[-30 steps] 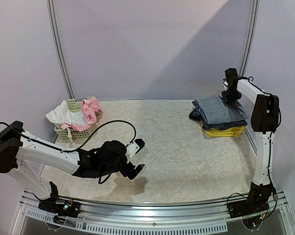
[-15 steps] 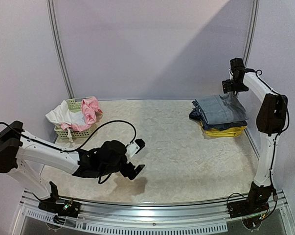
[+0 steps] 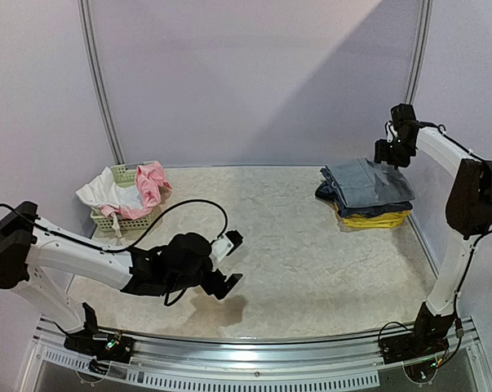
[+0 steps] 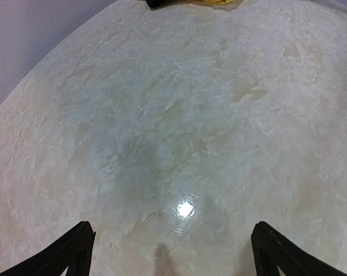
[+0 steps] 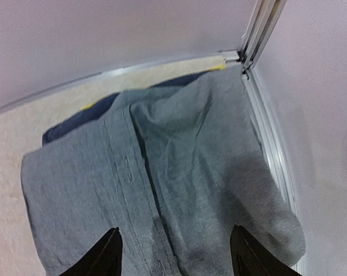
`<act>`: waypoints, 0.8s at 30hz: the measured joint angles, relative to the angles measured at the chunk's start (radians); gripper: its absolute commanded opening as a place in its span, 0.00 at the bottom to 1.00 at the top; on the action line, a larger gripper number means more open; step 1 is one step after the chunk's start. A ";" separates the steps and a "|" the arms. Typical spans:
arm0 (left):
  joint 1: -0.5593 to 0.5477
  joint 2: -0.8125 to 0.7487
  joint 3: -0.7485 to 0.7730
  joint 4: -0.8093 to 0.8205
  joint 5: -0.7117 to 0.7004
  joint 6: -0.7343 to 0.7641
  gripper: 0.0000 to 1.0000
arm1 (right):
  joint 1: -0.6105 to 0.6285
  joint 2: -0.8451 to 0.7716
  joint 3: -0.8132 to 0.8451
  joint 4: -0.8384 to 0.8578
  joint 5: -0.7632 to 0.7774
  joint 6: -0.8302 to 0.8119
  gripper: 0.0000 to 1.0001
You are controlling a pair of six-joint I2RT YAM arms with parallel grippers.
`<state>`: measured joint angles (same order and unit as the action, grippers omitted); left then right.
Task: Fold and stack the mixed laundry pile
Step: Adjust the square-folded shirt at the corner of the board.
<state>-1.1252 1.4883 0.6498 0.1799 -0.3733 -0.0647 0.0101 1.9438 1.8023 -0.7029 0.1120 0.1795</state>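
A folded stack lies at the table's back right: grey trousers (image 3: pixel 365 183) (image 5: pixel 161 172) on top, a navy piece (image 3: pixel 326 193) (image 5: pixel 74 123) under them and a yellow piece (image 3: pixel 376 219) at the bottom. My right gripper (image 3: pixel 392 152) (image 5: pixel 176 256) hangs just above the trousers' far end, open, with nothing between its fingers. White (image 3: pixel 103 193) and pink (image 3: pixel 152 181) pieces sit heaped in the green basket (image 3: pixel 120 219) at the left. My left gripper (image 3: pixel 232 261) (image 4: pixel 174 253) hovers low over bare table near the front, open and empty.
The table's right rail (image 5: pixel 265 144) and a corner post (image 5: pixel 259 29) run close beside the stack. Lilac walls close in the back and sides. The marbled tabletop (image 3: pixel 286 237) stretches between basket and stack.
My right gripper has lifted off the grey trousers and drifted right toward the wall, leaving them on the stack. The left arm has stayed still.
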 measured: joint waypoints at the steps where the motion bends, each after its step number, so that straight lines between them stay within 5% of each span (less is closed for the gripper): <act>1: 0.000 0.000 0.000 0.000 0.001 0.000 0.97 | 0.000 0.000 -0.027 0.008 -0.017 0.008 0.64; 8: 0.000 0.000 0.011 -0.011 0.003 -0.002 0.97 | 0.000 0.027 -0.054 0.040 -0.068 0.037 0.82; 24: 0.000 0.032 0.056 -0.043 -0.009 -0.016 0.96 | -0.083 0.425 0.368 0.026 -0.107 0.018 0.99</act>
<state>-1.1252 1.5208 0.7055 0.1364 -0.3824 -0.0807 -0.0731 2.3684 2.1700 -0.6769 0.0048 0.1970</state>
